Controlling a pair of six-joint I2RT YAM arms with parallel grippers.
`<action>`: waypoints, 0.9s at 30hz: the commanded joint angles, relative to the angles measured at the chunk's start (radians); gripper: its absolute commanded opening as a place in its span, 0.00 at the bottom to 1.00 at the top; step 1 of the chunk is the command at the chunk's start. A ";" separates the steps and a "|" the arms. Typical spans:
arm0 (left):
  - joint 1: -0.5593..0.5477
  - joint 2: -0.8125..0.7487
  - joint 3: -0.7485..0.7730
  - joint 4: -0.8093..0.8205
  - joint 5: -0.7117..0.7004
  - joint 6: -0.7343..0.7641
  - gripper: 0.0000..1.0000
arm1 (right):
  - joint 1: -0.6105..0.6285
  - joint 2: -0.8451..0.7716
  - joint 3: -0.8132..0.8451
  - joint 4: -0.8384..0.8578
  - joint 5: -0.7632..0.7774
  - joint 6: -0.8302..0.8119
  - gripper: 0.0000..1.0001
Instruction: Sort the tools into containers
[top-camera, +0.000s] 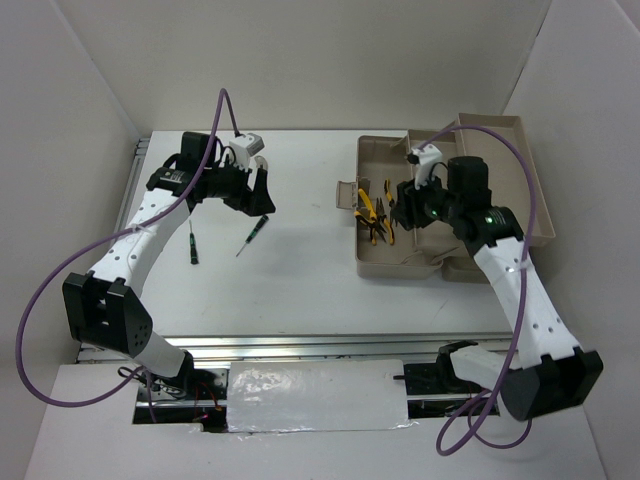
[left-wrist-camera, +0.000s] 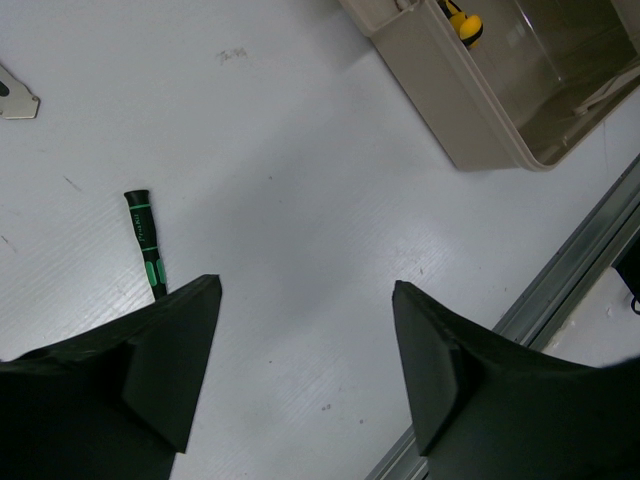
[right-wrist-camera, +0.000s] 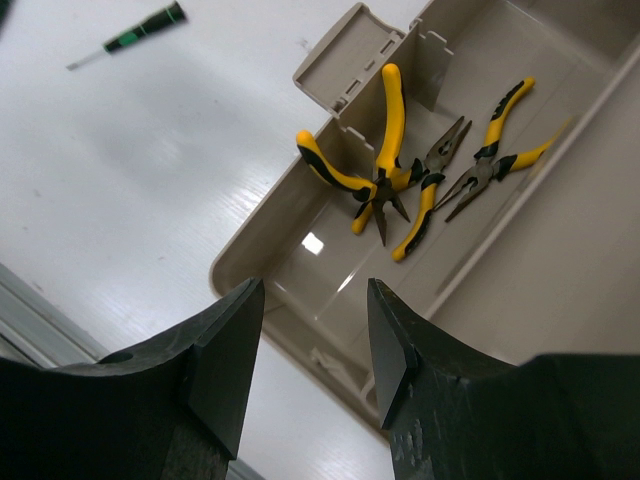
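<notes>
evidently the pliers (right-wrist-camera: 380, 165) are done with: the yellow-and-black pairs, three as far as i can tell, lie crossed in the deep tub of the beige toolbox (top-camera: 400, 268), right of centre in the top view. the step in hand looks like the screwdrivers. two lie on the white desk (left-wrist-camera: 300, 180) left of centre, the left screwdriver (top-camera: 192, 243) and the right screwdriver (top-camera: 252, 236), well apart from the box. a flat grey metal piece (left-wrist-camera: 15, 100) shows at the upper left edge of the left wrist view.

the left fingers (left-wrist-camera: 180, 350) are spread wide with nothing between them, and a green-marked handle (left-wrist-camera: 143, 225) passes behind the tip at lower left. the right fingers (right-wrist-camera: 225, 350) are parted too, empty, above the tub's near wall.

next, i judge, the left arm must centre on that thin tool, come down and clench across it; a thing so slim may roll or slip.

writing: a faint pale mark on the handle, too small to read; no brand is legible anywhere.
</notes>
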 joint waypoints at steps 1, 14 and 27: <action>0.029 -0.037 -0.020 -0.018 0.085 0.035 0.86 | 0.098 0.122 0.130 -0.014 0.147 -0.072 0.53; 0.084 -0.042 -0.103 -0.018 0.183 0.040 0.89 | 0.250 0.484 0.246 -0.060 0.203 -0.168 0.54; 0.122 -0.009 -0.118 -0.004 0.277 0.009 0.88 | 0.252 0.590 0.286 -0.023 0.132 -0.194 0.57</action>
